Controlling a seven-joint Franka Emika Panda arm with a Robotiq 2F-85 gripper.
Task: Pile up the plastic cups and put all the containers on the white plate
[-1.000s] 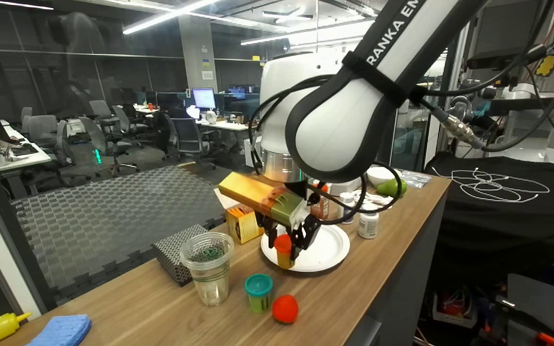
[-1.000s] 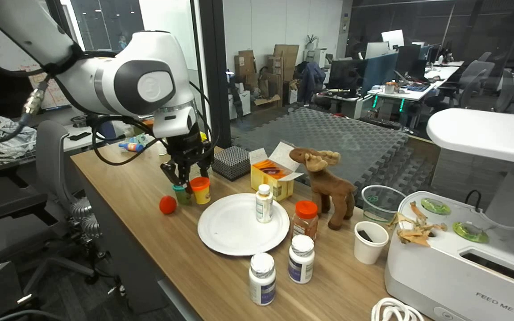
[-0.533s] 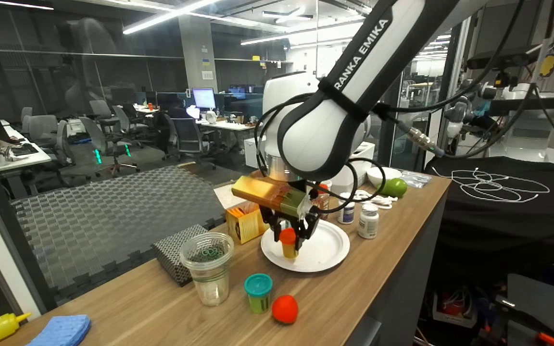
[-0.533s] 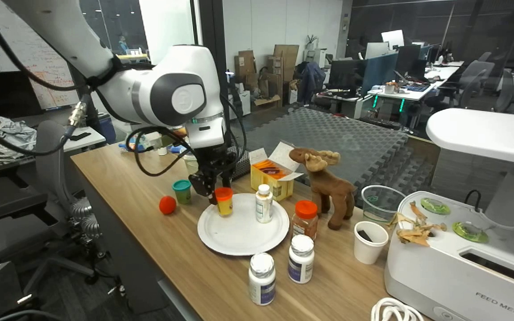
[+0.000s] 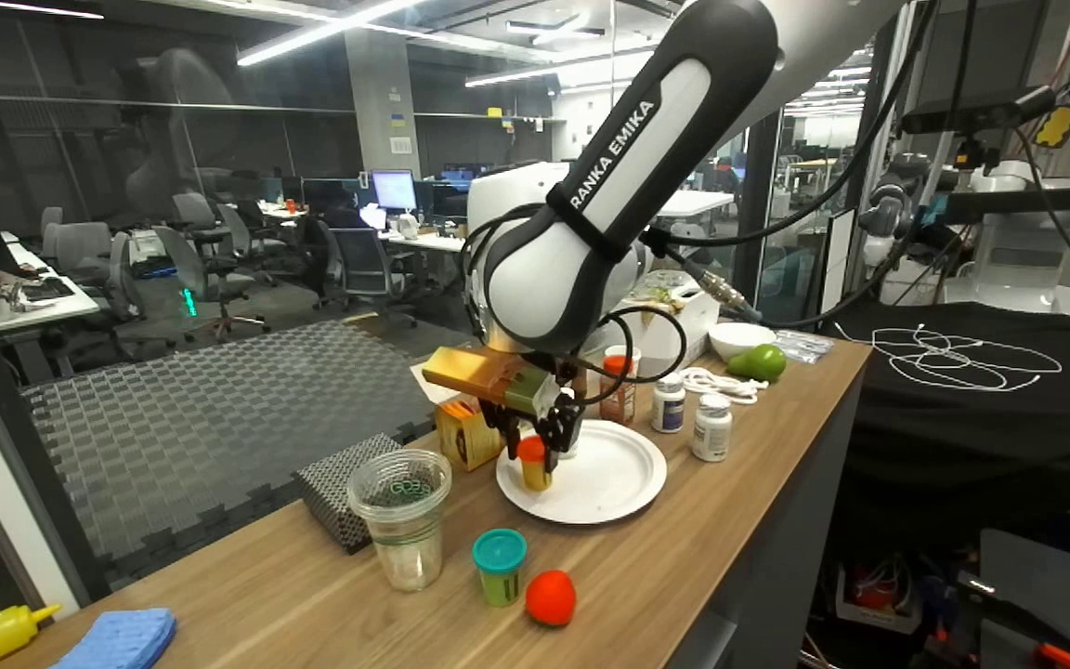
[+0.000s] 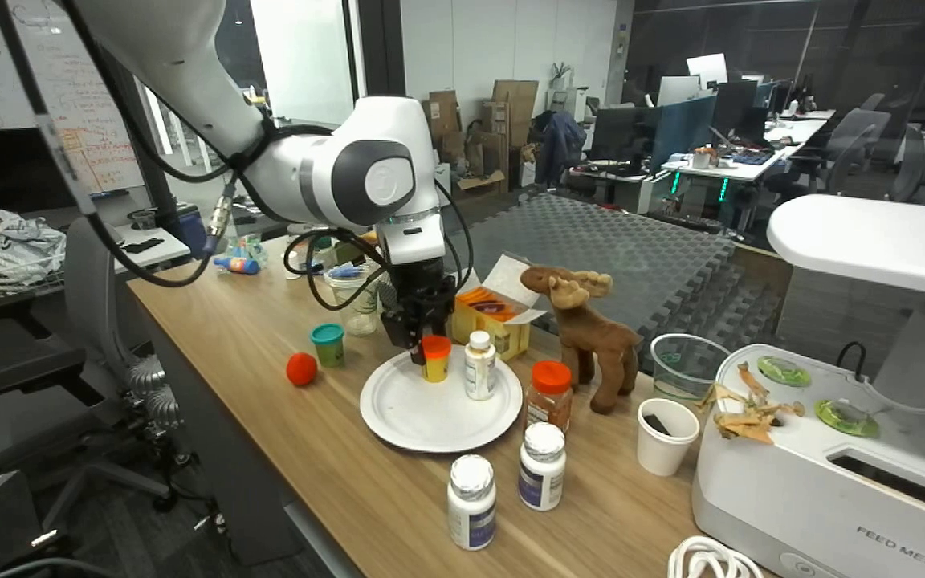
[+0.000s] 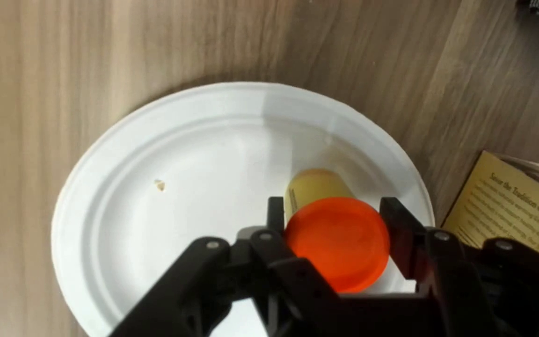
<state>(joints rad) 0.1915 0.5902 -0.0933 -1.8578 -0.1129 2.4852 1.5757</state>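
Container (image 7: pixel 334 231) with a yellow body and a smooth, round, orange-red lid sits between the fingers of the gripper (image 7: pixel 332 215), which is clamped on it from both sides; a strip of dark print shows on the body, and in both exterior views it is nearly upright. Beneath the gripper lies the white plate (image 7: pixel 185 201), with the container over its inner face; whether the base touches the plate I cannot tell. The gripper and container are farther from the teal-lidded pot (image 6: pixel 328 348) than a second ago, and nearer the white bottle (image 6: pixel 479 374) that stands on the plate beside them. Compared with half a second ago, the plate and bottle sit slightly shifted, while the pot and the red ball (image 6: pixel 301 369), both well apart from the gripper, keep their places, as does the clear plastic cup (image 5: pixel 404 525).
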